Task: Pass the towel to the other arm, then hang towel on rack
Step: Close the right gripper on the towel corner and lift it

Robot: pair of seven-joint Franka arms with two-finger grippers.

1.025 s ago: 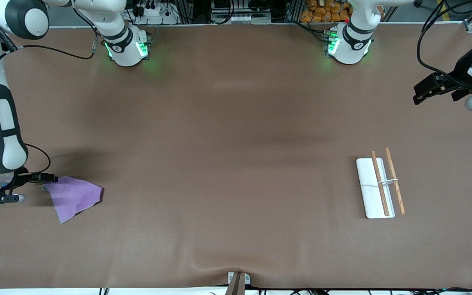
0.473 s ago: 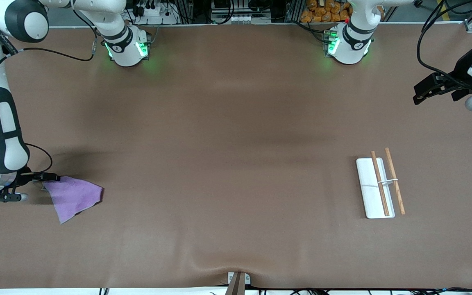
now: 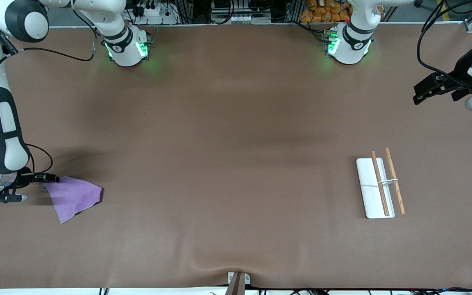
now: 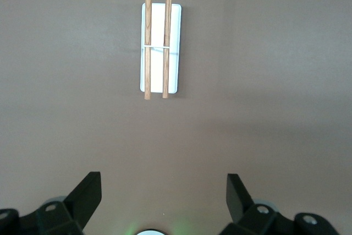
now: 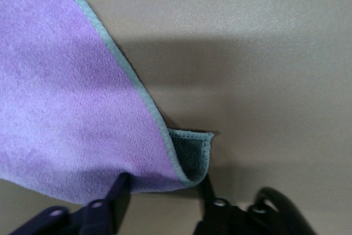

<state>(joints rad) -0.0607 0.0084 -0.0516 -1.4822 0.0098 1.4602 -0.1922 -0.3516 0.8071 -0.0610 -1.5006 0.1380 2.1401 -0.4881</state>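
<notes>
A purple towel [image 3: 74, 196] with a grey-green hem lies flat on the brown table at the right arm's end. My right gripper [image 3: 46, 182] is low at the towel's corner, partly open and closing. In the right wrist view its fingers [image 5: 118, 191] stand on either side of the folded-over corner of the towel [image 5: 66, 108], with the gripper [image 5: 162, 191] not closed on it. The rack [image 3: 377, 186], a white plate with two wooden rods and a metal crosspiece, lies toward the left arm's end. My left gripper [image 3: 418, 96] waits, open and empty, up over that end; its wrist view shows the rack [image 4: 159, 48] and the gripper [image 4: 163, 196].
The brown table cover [image 3: 236, 143] bears only the towel and the rack. Both arm bases with green lights stand along the table's edge farthest from the front camera. A small bracket [image 3: 238, 280] sits at the edge nearest to it.
My right arm has shifted very slightly at the towel's corner. The towel, the rack and the left arm have not moved.
</notes>
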